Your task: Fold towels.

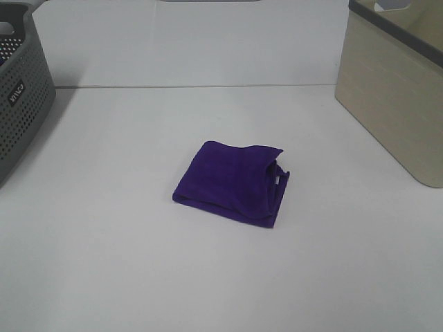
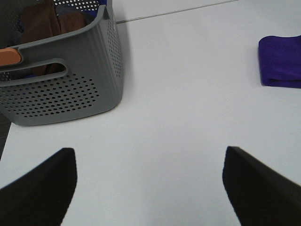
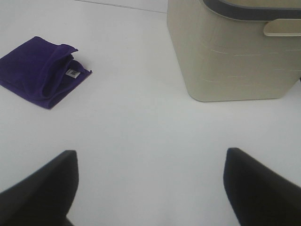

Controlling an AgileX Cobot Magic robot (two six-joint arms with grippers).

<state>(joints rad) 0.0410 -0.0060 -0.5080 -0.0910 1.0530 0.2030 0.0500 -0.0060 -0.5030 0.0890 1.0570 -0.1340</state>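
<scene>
The deep purple towel [image 1: 232, 181] lies folded into a small square in the middle of the white table. Its white tag [image 3: 72, 73] shows at the open edge on its right side. It also shows in the left wrist view [image 2: 281, 61] and in the right wrist view [image 3: 41, 70]. My left gripper [image 2: 148, 181] is open and empty over bare table, well away from the towel. My right gripper [image 3: 150, 181] is open and empty over bare table, also well away from it. Neither gripper shows in the exterior high view.
A grey perforated basket [image 1: 21, 97] stands at the far left; the left wrist view shows brown cloths [image 2: 47, 21] inside it. A beige bin [image 1: 398, 86] with a dark rim stands at the far right, also in the right wrist view [image 3: 235, 52].
</scene>
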